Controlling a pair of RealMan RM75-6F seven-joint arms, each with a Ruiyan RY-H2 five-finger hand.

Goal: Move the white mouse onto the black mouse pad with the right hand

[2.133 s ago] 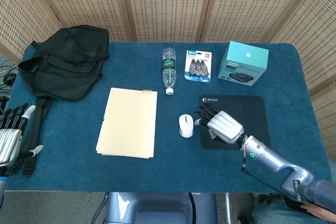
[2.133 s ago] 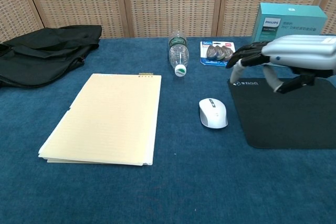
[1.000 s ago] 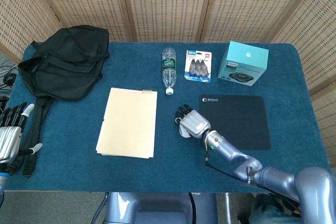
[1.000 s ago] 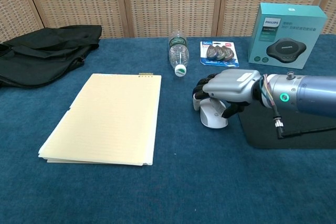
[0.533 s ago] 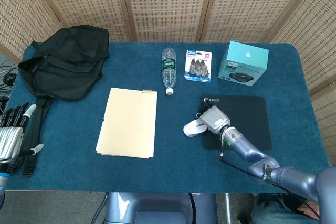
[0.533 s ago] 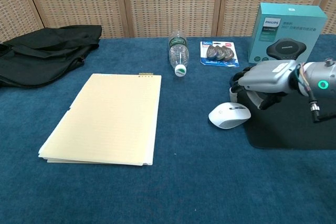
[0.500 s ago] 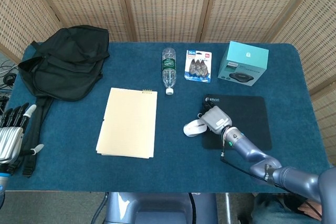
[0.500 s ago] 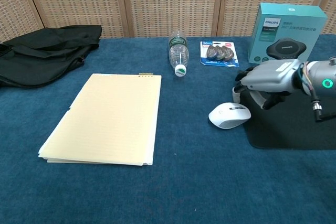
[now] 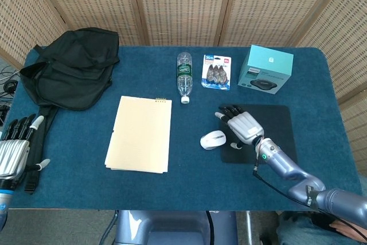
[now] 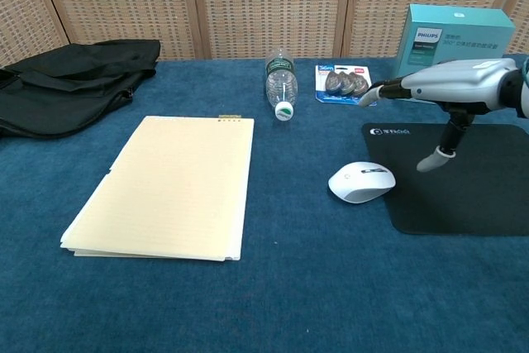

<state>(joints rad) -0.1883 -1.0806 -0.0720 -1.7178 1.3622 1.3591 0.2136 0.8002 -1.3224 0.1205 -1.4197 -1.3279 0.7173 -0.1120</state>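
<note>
The mouse (image 9: pixel 213 140) sits on the surface at the pad's (image 9: pixel 275 124) 9 o'clock edge, maybe just touching it. It looks light, hard and slick, so pinch its two long sides. The right hand (image 9: pixel 243 125) hovers over the pad, fingers (image 9: pixel 228 111) spread, holding nothing.

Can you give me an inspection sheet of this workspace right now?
Surface: blue cloth table.
Job's things: white mouse lies just left of the black mouse pad, at its edge, not on it.
Clutter: black bag, yellow notepad, water bottle, blister pack, teal Philips box.
Hands: right hand open above the pad, off the mouse; left hand open at the table's left edge.
Cables: thin black cable along right forearm.
Surroundings: woven screen panels.
</note>
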